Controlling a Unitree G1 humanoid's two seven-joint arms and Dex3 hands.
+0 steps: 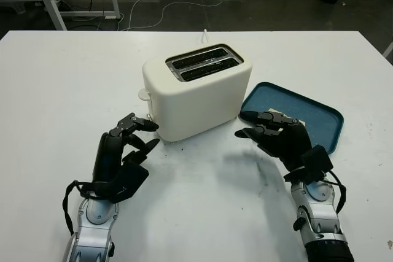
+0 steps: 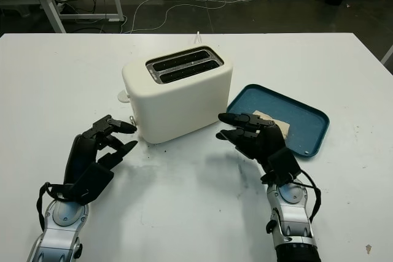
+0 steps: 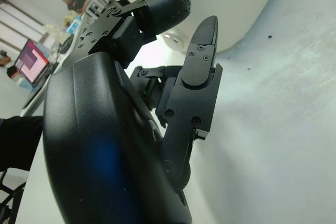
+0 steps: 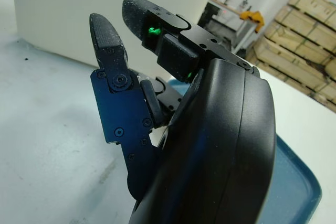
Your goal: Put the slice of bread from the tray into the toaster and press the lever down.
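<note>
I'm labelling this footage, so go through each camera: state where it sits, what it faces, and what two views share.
Left eye view: on the head, looking down at the table, toaster and tray; both arms enter from below.
Right eye view: beside it, same scene; a bread slice lies behind the right robot hand.
Left wrist view: behind the left robot hand, facing the toaster.
Right wrist view: behind the right robot hand, over the tray.
Both wrist views share the toaster.
</note>
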